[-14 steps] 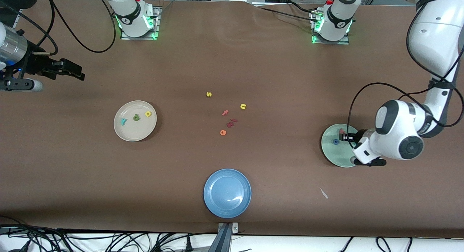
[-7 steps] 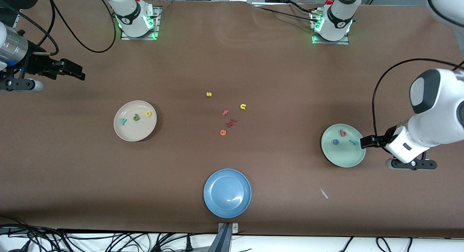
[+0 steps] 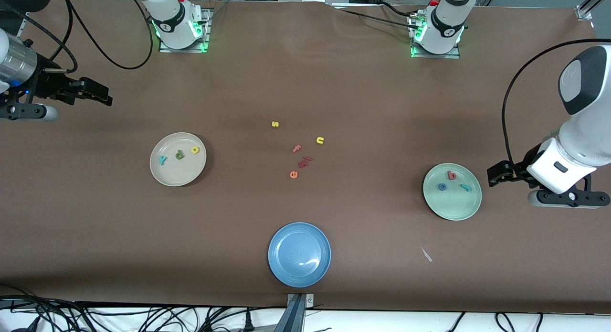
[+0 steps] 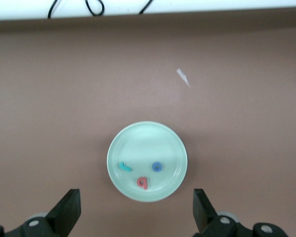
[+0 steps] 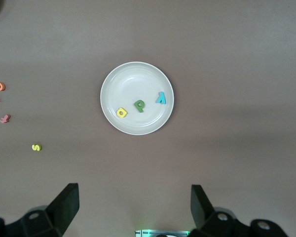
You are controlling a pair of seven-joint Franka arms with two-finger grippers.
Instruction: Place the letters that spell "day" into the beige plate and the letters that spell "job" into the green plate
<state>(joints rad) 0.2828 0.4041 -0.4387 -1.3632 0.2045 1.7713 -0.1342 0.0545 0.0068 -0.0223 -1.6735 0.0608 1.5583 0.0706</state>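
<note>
Standing by the table: both sets of letters already lie in their plates, and both arms are up in the air with nothing in them.
Green plate: the green plate [image 3: 452, 204] sits toward the left arm's end of the table, and the wrist view above it [image 4: 138, 136] shows it whole.
Letters of "job": the salmon-red b [image 3: 451, 176], the blue o [image 3: 442, 187] and the teal j [image 3: 466, 187] all lie inside that plate, apart from one another; b is farthest from the front camera.
Left gripper: the left gripper [image 3: 494, 174] hangs over bare table just beside the green plate, toward the arm's own end; its fingers [image 4: 69, 211] are spread wide and grip nothing, so the three letters lie clear of it.
Beige plate: the beige plate [image 3: 177, 176] sits toward the right arm's end of the table.
Letters of "day": the teal y [image 3: 163, 160], the dark green d [image 3: 179, 155] and the yellow a [image 3: 194, 150] lie in a loose row inside it.
Right gripper: the right gripper [image 3: 102, 96] waits over bare table, well apart from the beige plate and nearer the bases; its fingers [image 5: 65, 203] are wide apart and empty.
Loose letters: a yellow s [image 3: 275, 124], a yellow u [image 3: 320, 140], a pink f [image 3: 296, 148] and an orange e [image 3: 293, 175] lie mid-table, between the two plates.
Blue plate: the blue plate [image 3: 299, 274] sits nearest the front camera.
</note>
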